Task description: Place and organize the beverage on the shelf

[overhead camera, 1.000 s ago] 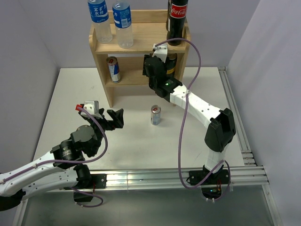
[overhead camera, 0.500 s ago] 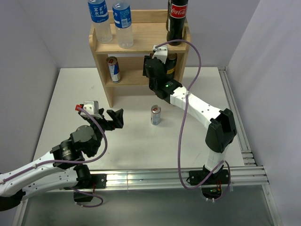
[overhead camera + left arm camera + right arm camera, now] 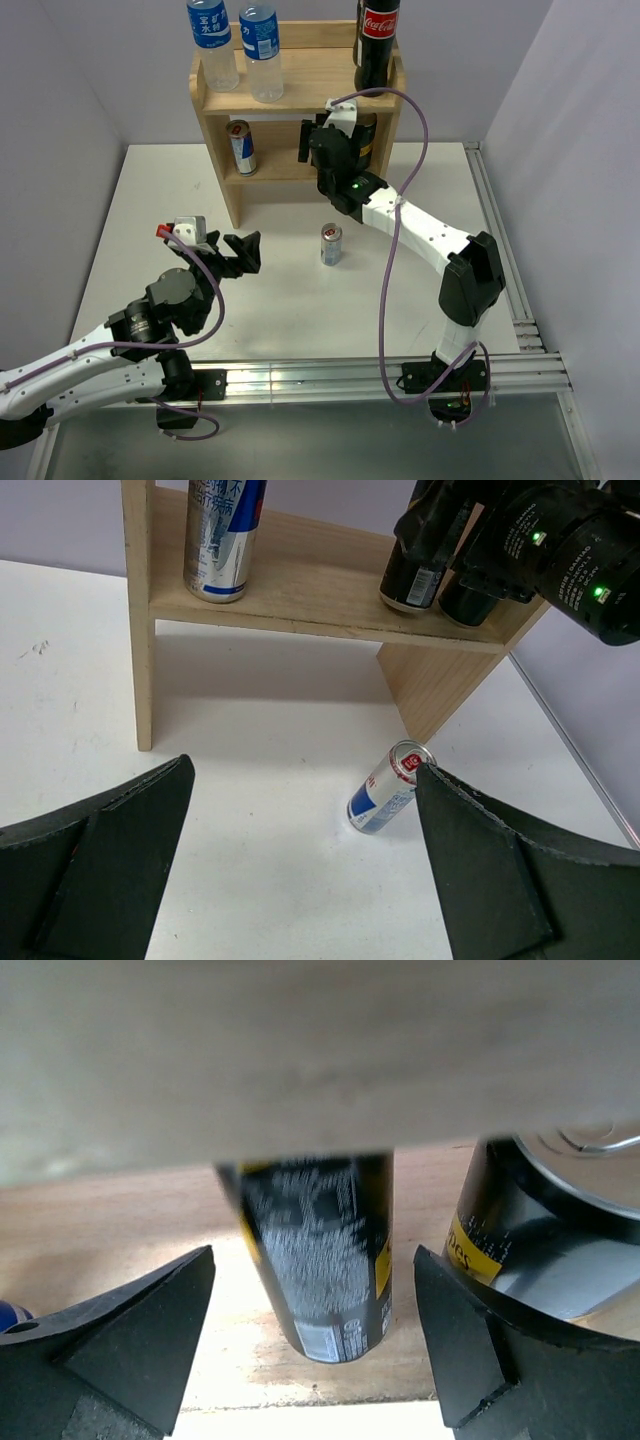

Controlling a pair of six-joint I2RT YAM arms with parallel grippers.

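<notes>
The pale wood shelf stands at the back of the table. Its lower tier holds a blue-silver can on the left and two black cans on the right. My right gripper is open at the lower tier, its jaws either side of the left black can without touching it. A second blue-silver can stands on the table in front of the shelf, also in the left wrist view. My left gripper is open and empty, left of that can.
Two water bottles stand on the shelf's top board at the left and a cola bottle at the right. The right arm stretches across the table's right half. Grey walls close in the sides.
My right gripper has opened wider. My left arm has hardly moved. The cans have not moved.
</notes>
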